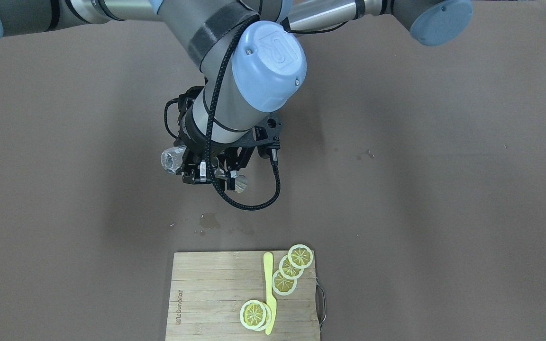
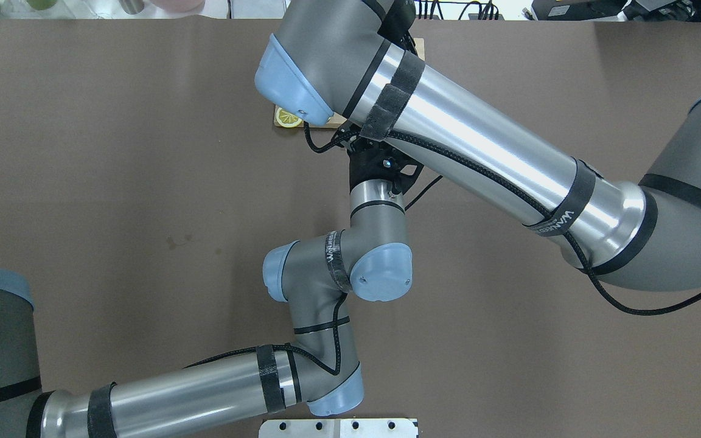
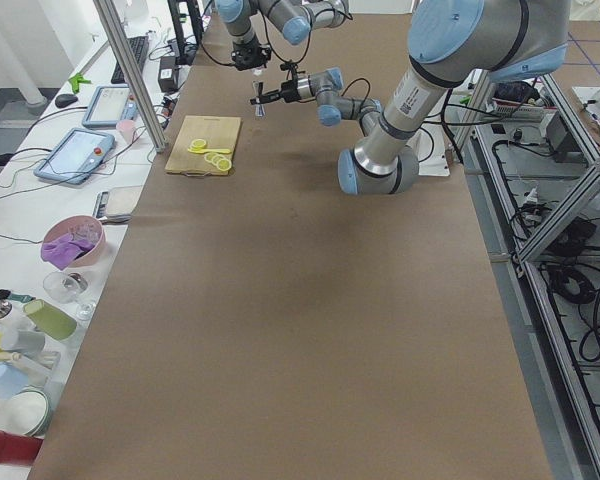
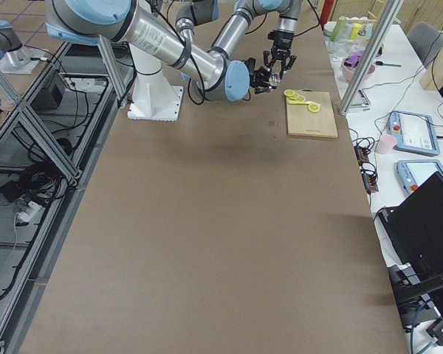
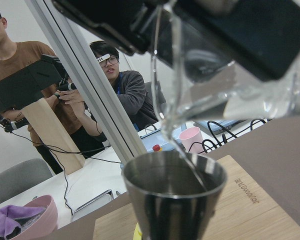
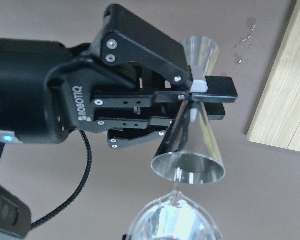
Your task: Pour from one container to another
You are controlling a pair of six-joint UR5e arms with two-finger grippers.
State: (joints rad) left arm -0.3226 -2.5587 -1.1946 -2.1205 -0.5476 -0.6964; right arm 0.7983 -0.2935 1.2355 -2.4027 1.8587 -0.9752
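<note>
Left gripper (image 6: 199, 95) has its two fingers pinched on the narrow waist of the metal jigger (image 6: 190, 150), holding it upright in the air above the bare brown table (image 1: 443, 189), near the cutting board (image 1: 206, 293) on the robot's side of it. Just above it, the right gripper (image 5: 205, 40) is clamped around the clear glass (image 6: 172, 222), tipped over so that a thin stream (image 5: 187, 160) runs from its lip into the jigger's upper cup.

From where I stand, the worry is how little room there is. In the right wrist view the stream enters close to the cup's rim rather than at its middle, so a small drift of either arm could send it down the outside and onto the black fingers below. I cannot see the level inside the jigger; it is a small cup, and I judge a steeper tilt of the glass could flood it.

The grip is another weak spot. With smooth metal held only at the waist, a knock from the glass lip hanging just over it could swing the jigger and tip out its contents.

Wet marks (image 1: 209, 220) lie on the table between the arms and the board, where lemon slices (image 1: 300, 256) and a yellow knife (image 1: 268, 289) sit. A spill toward the far side would reach them.
</note>
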